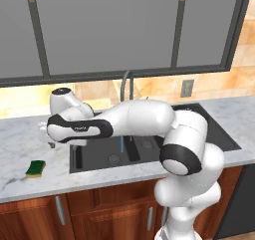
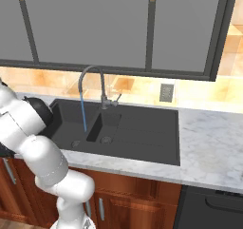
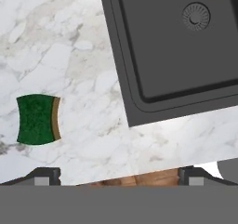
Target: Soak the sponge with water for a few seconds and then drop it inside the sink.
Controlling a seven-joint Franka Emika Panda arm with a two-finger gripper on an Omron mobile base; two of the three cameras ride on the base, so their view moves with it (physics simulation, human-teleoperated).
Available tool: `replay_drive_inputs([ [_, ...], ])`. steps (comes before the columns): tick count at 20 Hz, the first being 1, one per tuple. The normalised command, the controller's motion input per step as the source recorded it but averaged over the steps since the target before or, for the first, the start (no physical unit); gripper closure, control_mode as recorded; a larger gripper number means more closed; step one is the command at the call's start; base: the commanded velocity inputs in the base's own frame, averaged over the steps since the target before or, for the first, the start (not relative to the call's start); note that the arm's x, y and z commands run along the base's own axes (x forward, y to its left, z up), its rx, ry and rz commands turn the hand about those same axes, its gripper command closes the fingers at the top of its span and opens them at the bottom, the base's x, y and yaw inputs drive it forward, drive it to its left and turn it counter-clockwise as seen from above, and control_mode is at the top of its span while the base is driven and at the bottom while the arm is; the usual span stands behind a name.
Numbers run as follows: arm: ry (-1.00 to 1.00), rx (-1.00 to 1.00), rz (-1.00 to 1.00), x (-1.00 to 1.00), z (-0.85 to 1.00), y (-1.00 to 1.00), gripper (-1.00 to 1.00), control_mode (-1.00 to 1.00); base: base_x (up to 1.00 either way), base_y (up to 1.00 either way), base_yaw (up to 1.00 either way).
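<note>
Wooden cabinet fronts (image 1: 99, 204) are seen closest to the base cameras, under the marble surface (image 1: 20, 134). From the lower right of the left base view the white arm (image 1: 144, 119) is stretched out to the left, over the left part of the sink (image 1: 219, 134). Its hand is held above the surface just left of the sink's edge.

The gripper (image 3: 118, 175) is shown at the bottom of the hand view, where its two dark fingertips (image 3: 44, 175) are set wide apart. Nothing is held between them. Marble and a strip of the wooden cabinet front are seen in the gap.

The sponge (image 1: 36, 168) is found lying flat on the surface, green side up, left of the sink and near the front edge. It is well apart from the basin and is not touched by the gripper. In the hand view the sponge (image 3: 38, 119) is placed to the left, above the left fingertip, with its yellow body visible along one side.

The water (image 2: 83, 111) is seen as a thin blue stream falling from the spout of the grey faucet (image 2: 92, 81) into the left basin. A round drain (image 3: 196, 16) is shown in that basin's floor, near where the stream lands. A grey wall outlet (image 2: 165, 92) is set in the tiled backsplash to the right of the faucet.
</note>
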Motion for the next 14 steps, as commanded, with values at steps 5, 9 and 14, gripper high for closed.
replay_drive_inputs([
  [5, 0.0, 0.0, 0.0, 0.02, -0.34, 0.16, -1.0, -1.0, 0.0, 0.0, 0.0],
  [9, 0.0, 0.0, 0.0, 0.02, -0.26, 0.23, -1.0, -1.0, 0.0, 0.0, 0.0],
  [14, 0.0, 0.0, 0.0, 0.03, -0.19, 0.27, -1.0, -1.0, 0.0, 0.0, 0.0],
])
